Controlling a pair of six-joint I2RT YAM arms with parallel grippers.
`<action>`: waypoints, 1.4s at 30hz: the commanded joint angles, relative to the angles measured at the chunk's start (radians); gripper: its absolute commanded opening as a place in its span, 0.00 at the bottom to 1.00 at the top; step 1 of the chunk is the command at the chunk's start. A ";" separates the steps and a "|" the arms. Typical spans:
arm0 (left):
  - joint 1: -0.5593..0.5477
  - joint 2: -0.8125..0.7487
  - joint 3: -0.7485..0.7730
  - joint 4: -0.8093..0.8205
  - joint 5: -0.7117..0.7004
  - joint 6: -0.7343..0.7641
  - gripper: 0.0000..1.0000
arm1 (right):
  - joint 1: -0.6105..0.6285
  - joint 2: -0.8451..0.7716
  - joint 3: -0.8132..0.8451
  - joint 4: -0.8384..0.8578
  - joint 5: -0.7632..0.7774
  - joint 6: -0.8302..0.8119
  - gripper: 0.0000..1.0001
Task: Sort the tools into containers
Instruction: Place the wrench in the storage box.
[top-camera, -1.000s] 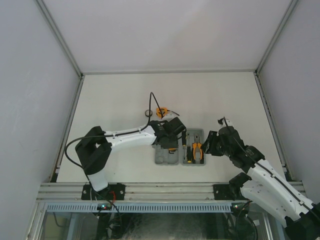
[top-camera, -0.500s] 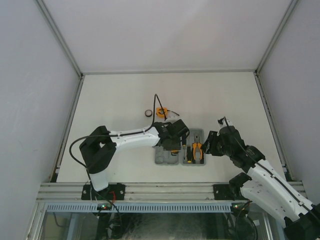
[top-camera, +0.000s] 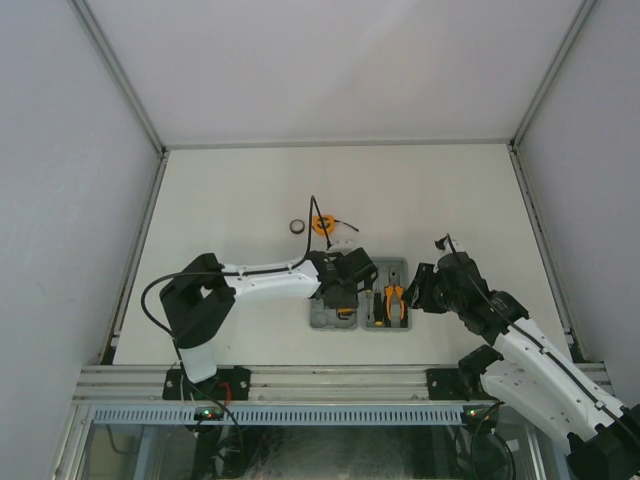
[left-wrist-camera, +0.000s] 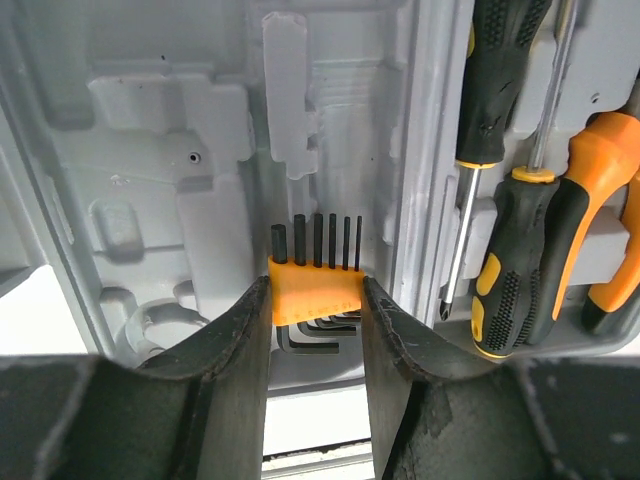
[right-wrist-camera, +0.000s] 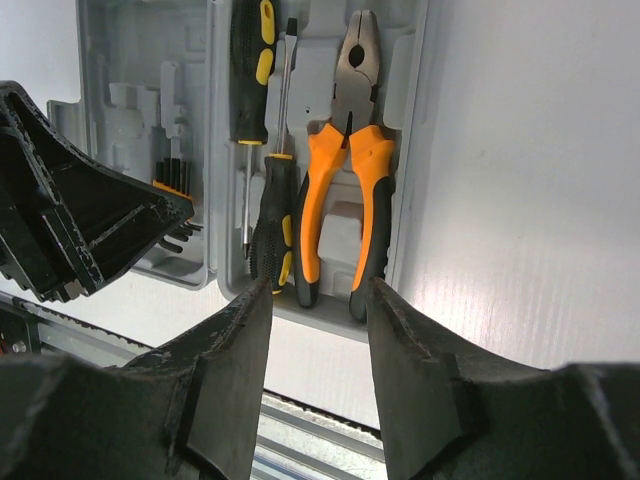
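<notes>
Setting: a robot test cell in a lab. Evidence:
- White bench (top-camera: 230, 200) closed in on three sides by plain white panels (top-camera: 330, 70) set in aluminium posts (top-camera: 120, 85).
- Two white-and-black robot arms, left arm (top-camera: 265, 280) and right arm (top-camera: 525, 355), bolted to an aluminium rail (top-camera: 330, 378) at the near edge.
- Slotted cable duct (top-camera: 300, 413) just below the rail.
- Black cable (top-camera: 150, 300) looped beside the left arm's base.
- Grey tool case (top-camera: 325, 322) lies open on the bench.

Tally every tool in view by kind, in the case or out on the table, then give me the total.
pliers: 1
screwdrivers: 2
hex-key set: 1
black ring: 1
tape measure: 1
Total: 6
</notes>
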 joint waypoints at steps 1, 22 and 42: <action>0.000 -0.021 -0.021 0.014 -0.023 -0.025 0.33 | -0.004 -0.003 0.002 0.029 -0.004 -0.011 0.43; -0.001 -0.043 -0.025 -0.032 -0.057 -0.023 0.48 | -0.004 0.004 -0.005 0.037 -0.012 -0.010 0.43; 0.065 -0.226 0.084 -0.091 -0.164 0.159 0.52 | -0.009 -0.012 0.000 0.020 -0.012 -0.004 0.43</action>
